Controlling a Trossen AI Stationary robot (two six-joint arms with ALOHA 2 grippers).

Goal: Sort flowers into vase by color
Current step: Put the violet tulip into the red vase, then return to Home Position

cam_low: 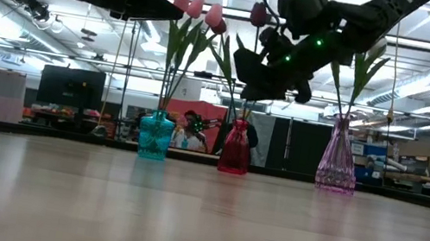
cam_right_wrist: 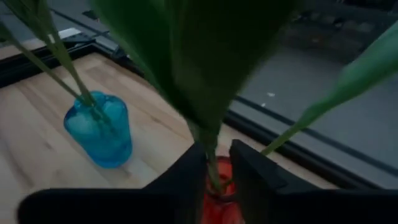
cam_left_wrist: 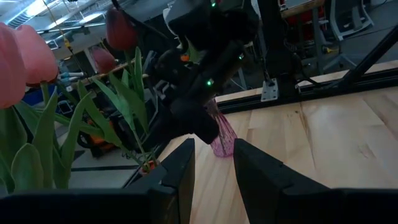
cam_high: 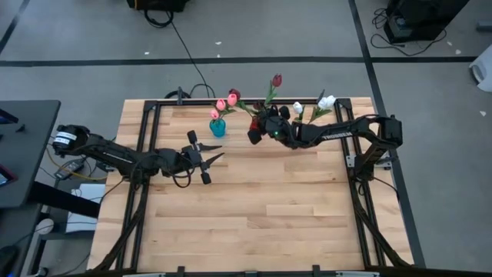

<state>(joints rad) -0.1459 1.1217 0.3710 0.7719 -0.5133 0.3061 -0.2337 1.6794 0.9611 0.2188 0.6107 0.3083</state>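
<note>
Three vases stand in a row along the far edge of the wooden surface (cam_high: 261, 200): a blue vase (cam_low: 156, 135), a red vase (cam_low: 236, 147) and a clear pink vase (cam_low: 338, 157). The pink tulips (cam_low: 199, 8) rise upright from the blue vase, stems near vertical and heads at the top. Dark red tulips (cam_low: 258, 13) stand in the red vase, their long axes upright with a slight lean. White tulips (cam_high: 327, 101) sit in the pink vase, heads leaning toward the outer rim of the surface.

The right pincer (cam_right_wrist: 214, 168) hangs tilted above the red vase's mouth, fingers pointing mostly sideways. A green stem (cam_right_wrist: 213, 168) runs upright through the narrow gap between its two fingers, with broad leaves spreading just above. Whether the fingers press on the stem or stand just clear of it cannot be told. The blue vase stands just to one side of this pincer.

The left pincer (cam_left_wrist: 211, 168) hovers above the surface, well apart from the vases, with nothing in it, its fingers parted by a narrow gap. The left arm stretches high and nearly level.

Beyond the surface lies a workshop with bright ceiling lights, monitors and shelving.
</note>
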